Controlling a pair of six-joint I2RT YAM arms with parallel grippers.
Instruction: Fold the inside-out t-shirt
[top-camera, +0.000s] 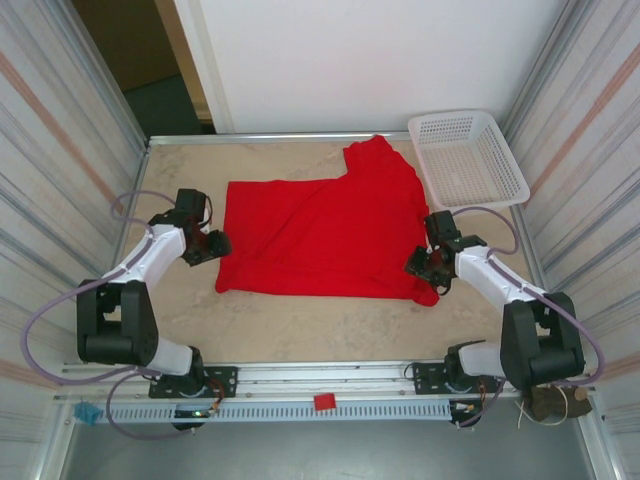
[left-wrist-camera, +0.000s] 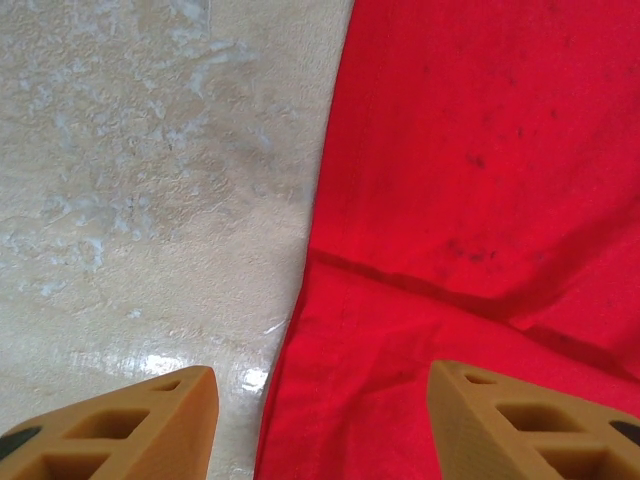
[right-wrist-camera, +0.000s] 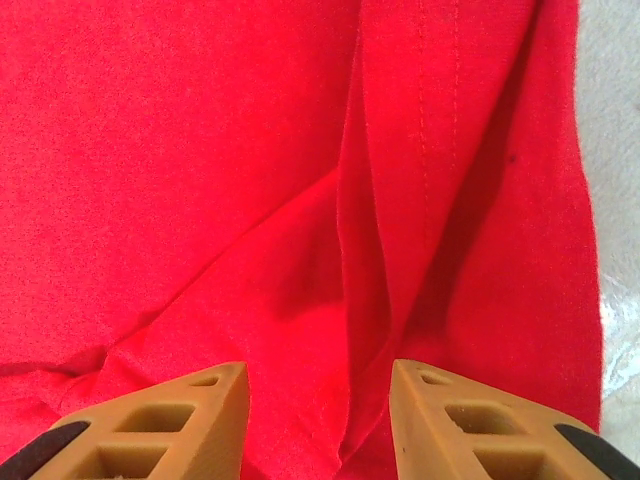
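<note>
Red t-shirt (top-camera: 320, 235) lies flat on the table, plain face up and creased. Jaws of left gripper (left-wrist-camera: 320, 375) and right gripper (right-wrist-camera: 318, 368) stand apart over its edges.

At far right corner of beige mottled table (top-camera: 290, 325), white mesh-walled plastic basket (top-camera: 470, 160), upright. On metal rail (top-camera: 400, 410) along near edge, small red block (top-camera: 324, 402); by its left end, small blue piece (top-camera: 88, 412).

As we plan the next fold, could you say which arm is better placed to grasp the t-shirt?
Probably right: the right pincer hangs open over a raised crease of the t-shirt, ready to pinch. The left pincer spans its flat edge.
</note>
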